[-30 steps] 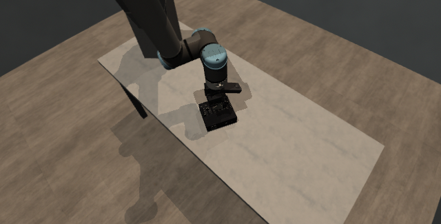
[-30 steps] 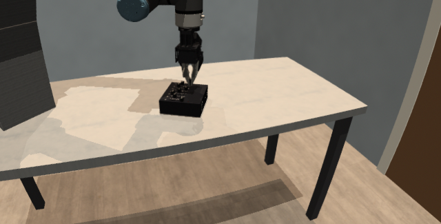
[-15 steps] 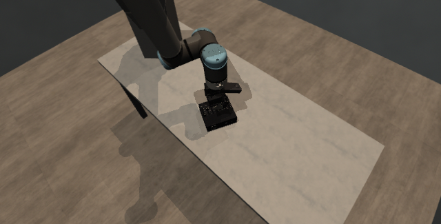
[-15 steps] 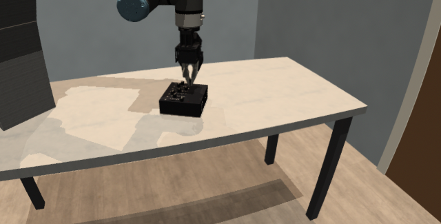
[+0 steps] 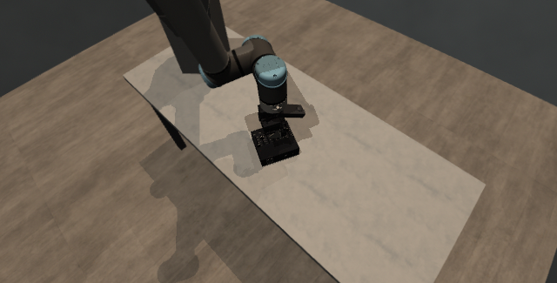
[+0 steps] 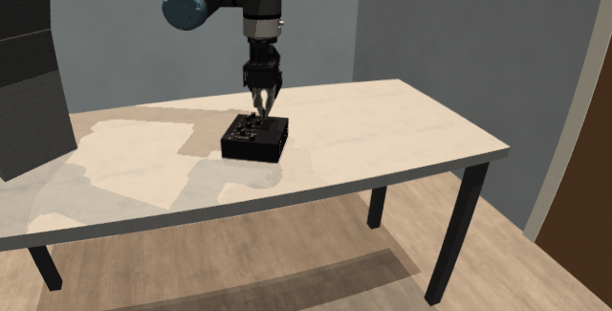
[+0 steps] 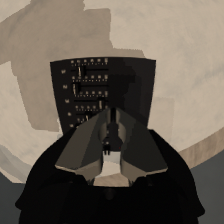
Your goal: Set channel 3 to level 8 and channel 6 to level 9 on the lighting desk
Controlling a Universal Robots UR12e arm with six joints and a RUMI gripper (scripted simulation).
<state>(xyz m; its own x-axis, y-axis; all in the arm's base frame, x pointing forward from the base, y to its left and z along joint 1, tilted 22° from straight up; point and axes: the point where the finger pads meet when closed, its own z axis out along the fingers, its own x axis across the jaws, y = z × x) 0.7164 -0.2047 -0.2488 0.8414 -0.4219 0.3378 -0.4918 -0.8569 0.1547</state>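
My gripper (image 5: 272, 123) (image 6: 264, 116) (image 7: 113, 108) points down with its fingertips together, nothing between them. The lighting desk (image 5: 280, 149) (image 6: 251, 149) (image 7: 131, 92) sits on the table (image 5: 370, 178) (image 6: 354, 120) (image 7: 185, 65) right below me, my tips just over its far side in the exterior view. The third fader (image 7: 101, 104) from the desk's exposed end stands well along its slot, so channel 3 may be done. My own fingers hide channel 6; I judge that one is in hand, its level unreadable.
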